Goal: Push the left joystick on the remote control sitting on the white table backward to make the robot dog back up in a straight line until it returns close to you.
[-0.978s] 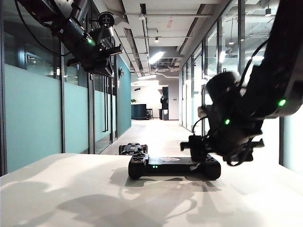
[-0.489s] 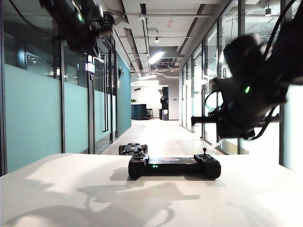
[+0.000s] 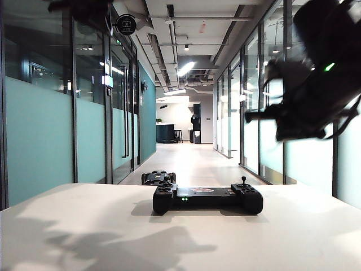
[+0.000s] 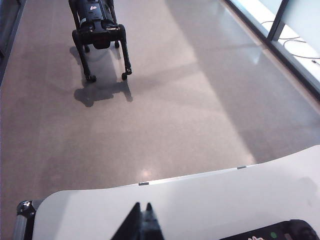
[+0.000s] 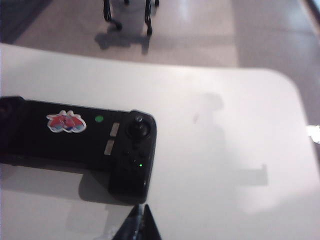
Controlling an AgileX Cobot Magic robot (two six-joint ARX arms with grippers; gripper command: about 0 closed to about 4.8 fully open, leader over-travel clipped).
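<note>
We see remote control lying crosswise on white tabletop, left gripper raised high beyond its left end, fingers clenched, empty. Right gripper clenched, empty, over opposite end. Robot dog on floor beyond. We judge right arm nearer.

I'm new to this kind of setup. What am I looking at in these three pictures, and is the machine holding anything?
It is a robot with two arms. One picture comes from a fixed camera facing the white table; the other two come from cameras on each wrist. On the table lies a black remote control. Beyond the table's edge, a robot dog stands on the corridor floor. The right gripper hangs raised above the remote's right end, fingers closed and holding nothing. The left gripper, also closed and holding nothing, is up over the table's left side.
</note>
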